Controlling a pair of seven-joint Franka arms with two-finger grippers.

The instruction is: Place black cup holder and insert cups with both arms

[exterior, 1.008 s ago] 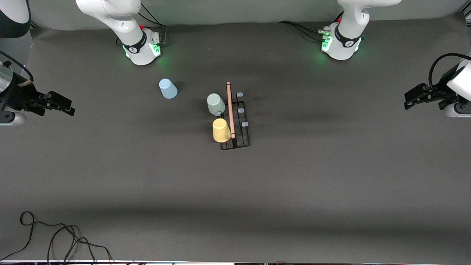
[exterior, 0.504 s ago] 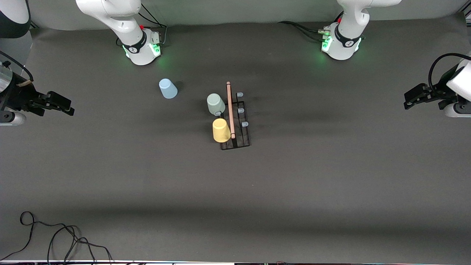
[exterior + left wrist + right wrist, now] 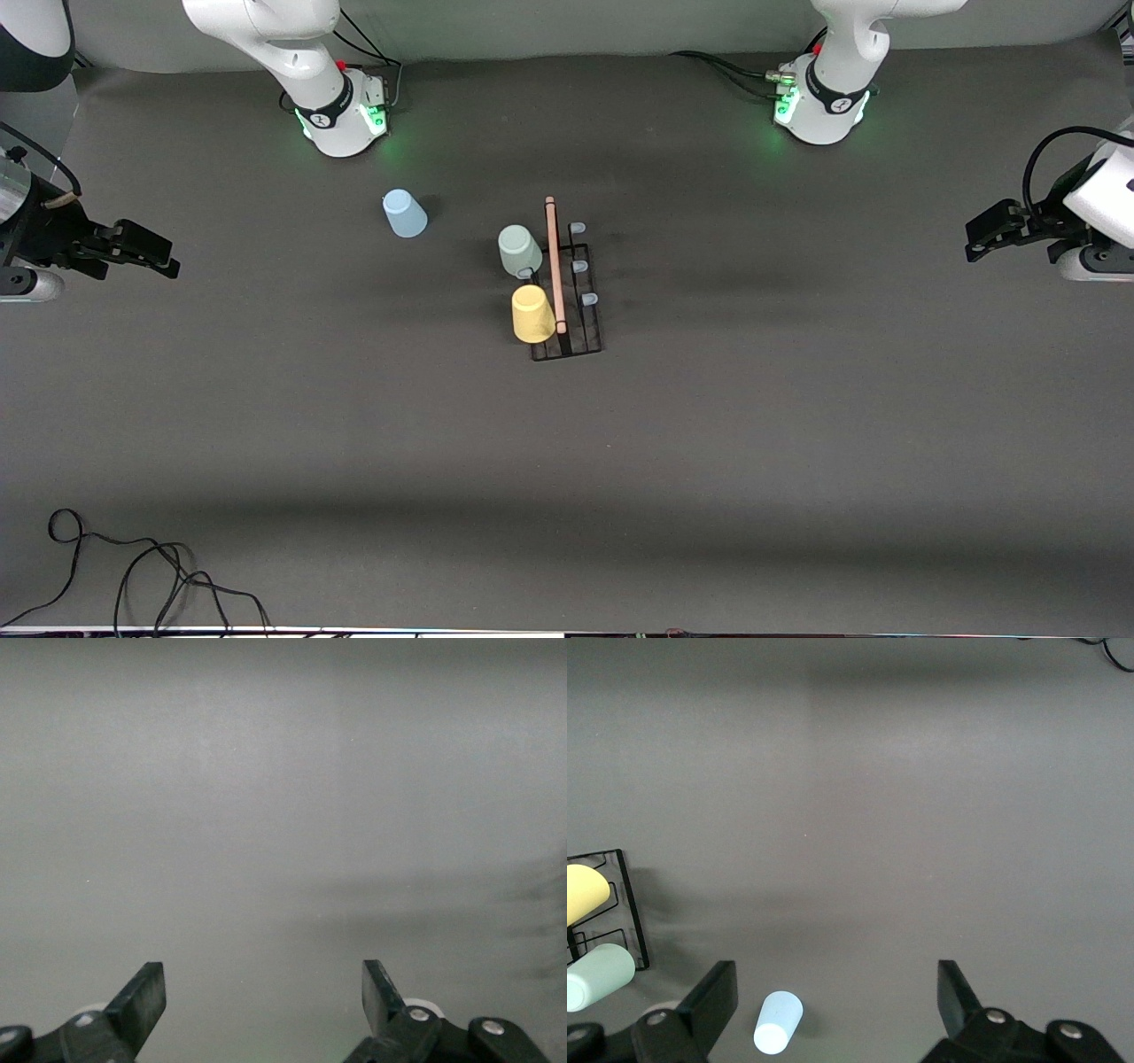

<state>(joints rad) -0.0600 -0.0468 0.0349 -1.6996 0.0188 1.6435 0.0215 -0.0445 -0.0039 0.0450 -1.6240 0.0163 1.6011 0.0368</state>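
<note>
The black cup holder stands in the middle of the table, its wooden rod on top. A pale green cup and a yellow cup sit tilted on its prongs on the side toward the right arm. Three capped prongs on the side toward the left arm are bare. A light blue cup stands upside down on the table near the right arm's base. My right gripper is open and empty at its end of the table; its wrist view shows the holder and the blue cup. My left gripper is open and empty at its end.
A black cable lies coiled at the near edge toward the right arm's end. The left wrist view shows only bare grey table beyond my open left gripper.
My left gripper has shifted slightly toward the middle of the table. The right arm, the cups and the holder have not moved.
</note>
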